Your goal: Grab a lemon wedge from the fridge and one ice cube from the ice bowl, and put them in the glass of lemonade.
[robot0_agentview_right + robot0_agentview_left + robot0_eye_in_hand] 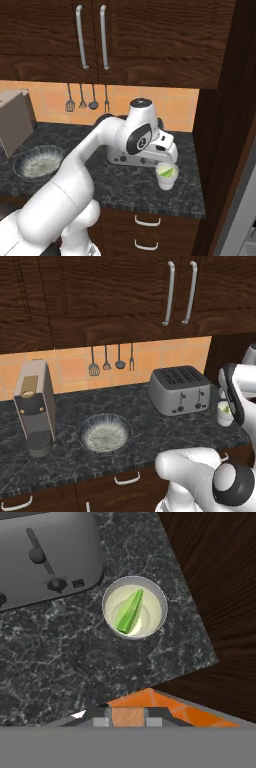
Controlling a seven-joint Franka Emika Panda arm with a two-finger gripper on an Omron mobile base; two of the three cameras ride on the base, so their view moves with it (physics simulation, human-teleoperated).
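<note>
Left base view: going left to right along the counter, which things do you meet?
Coffee machine → ice bowl → toaster → glass of lemonade, partly hidden by the robot's arm at the right edge.

The light was even and soft, with no single source evident. The worktop (150, 431) showed only faint shadows, one beneath the toaster (180, 390). Pale sheen lay on the cabinet handles (170, 293) above the toaster. Edges looked slightly coarse and pixelated; nothing was blurred, and lines stayed straight.
</note>
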